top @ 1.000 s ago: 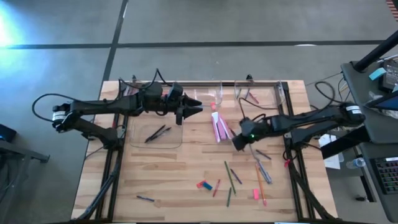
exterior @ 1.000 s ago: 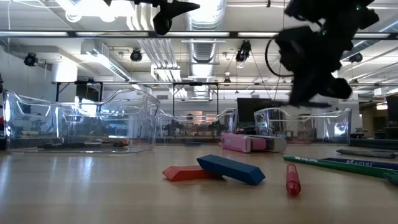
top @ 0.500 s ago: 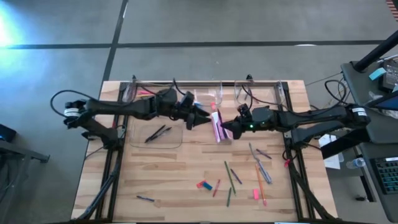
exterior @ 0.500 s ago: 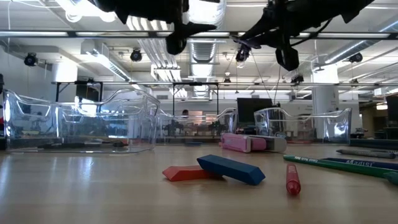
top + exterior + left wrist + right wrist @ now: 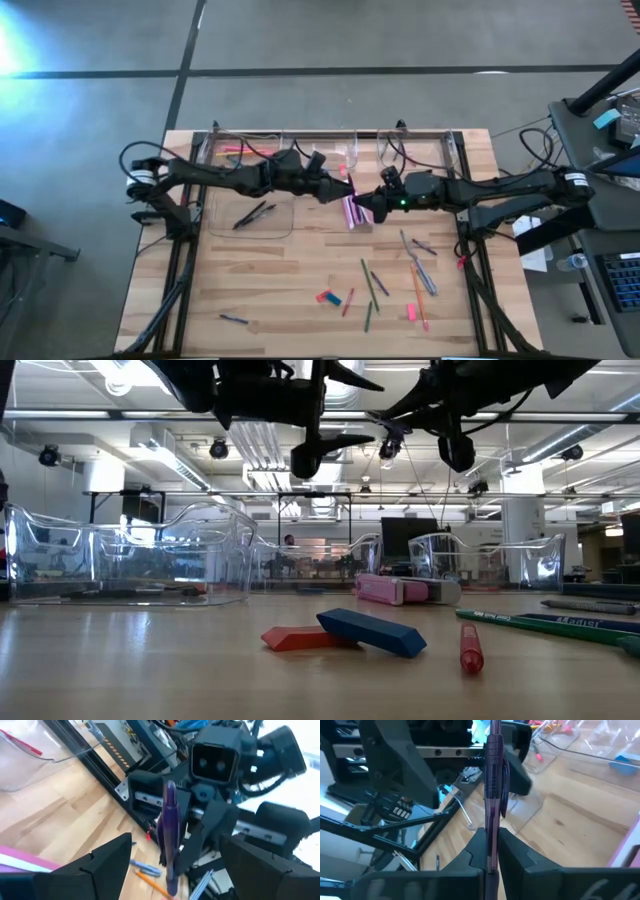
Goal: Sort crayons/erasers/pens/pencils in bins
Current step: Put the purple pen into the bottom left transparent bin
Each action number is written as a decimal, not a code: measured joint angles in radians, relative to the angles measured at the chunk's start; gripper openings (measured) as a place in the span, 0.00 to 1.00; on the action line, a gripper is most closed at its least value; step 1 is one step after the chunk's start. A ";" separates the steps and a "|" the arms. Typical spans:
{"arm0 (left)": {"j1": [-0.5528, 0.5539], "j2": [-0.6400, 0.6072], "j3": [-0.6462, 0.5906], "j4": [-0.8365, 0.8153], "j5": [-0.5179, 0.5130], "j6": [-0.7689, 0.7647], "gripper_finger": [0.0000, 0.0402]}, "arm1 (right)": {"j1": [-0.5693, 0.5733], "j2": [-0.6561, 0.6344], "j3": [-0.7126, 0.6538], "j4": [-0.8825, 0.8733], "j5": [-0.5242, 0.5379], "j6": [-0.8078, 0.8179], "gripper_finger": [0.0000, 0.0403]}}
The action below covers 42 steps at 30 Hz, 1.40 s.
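Observation:
My right gripper point(image 5: 368, 203) hangs over the table's middle, shut on a purple pen point(image 5: 493, 780). My left gripper point(image 5: 346, 192) faces it from the left, open. In its own view, its two fingers point(image 5: 107, 865) stand wide on either side of the pen point(image 5: 169, 830) without touching it. Below them a pink box point(image 5: 352, 208) lies flat. Clear bins point(image 5: 250, 212) line the far side; the wide one holds two dark pens. A blue eraser point(image 5: 372, 632) leans on a red eraser point(image 5: 305, 638) near the front edge. My right gripper pinches the purple pen's lower part point(image 5: 491, 837) between its two fingers. The fingers come about level from the table's right and lie across the pen. The pen rises steeply above the fingers, clip point(image 5: 504, 802) showing, lifted clear of the table.
Loose pens and pencils point(image 5: 372, 285) lie scattered on the near right of the table, with a pink eraser point(image 5: 411, 312) among them and one pen point(image 5: 235, 320) near left. Far bins point(image 5: 228, 150) hold red and pink sticks. Black frame rails run along the sides.
My right gripper has risen off the table with the purple pen and tipped from pointing down to about level, then kept still. My left gripper has gone down and toward the table's right, up to the pen, rolling its wrist, and its fingers have opened wider.

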 joint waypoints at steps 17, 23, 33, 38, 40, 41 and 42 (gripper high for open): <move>0.001 0.012 0.000 0.032 -0.058 -0.029 0.07 | 0.000 0.014 0.000 0.002 -0.006 -0.017 0.06; 0.001 0.003 0.000 0.046 -0.039 -0.006 0.07 | -0.007 0.014 0.001 0.002 -0.027 -0.034 0.21; 0.116 -0.325 0.014 -0.510 0.024 0.283 0.07 | -0.046 -0.030 0.001 -0.077 -0.105 -0.052 0.52; 0.140 -0.506 0.026 -0.979 0.025 0.471 0.07 | -0.093 -0.073 0.008 -0.164 -0.105 -0.082 0.56; 0.134 -0.551 0.026 -1.165 0.024 0.538 0.07 | -0.119 -0.092 0.008 -0.179 -0.105 -0.091 0.56; 0.130 -0.565 0.026 -1.255 0.018 0.562 0.07 | -0.132 -0.099 0.009 -0.181 -0.105 -0.092 0.56; 0.123 -0.571 0.026 -1.345 -0.003 0.581 0.07 | -0.143 -0.103 0.009 -0.180 -0.104 -0.093 0.56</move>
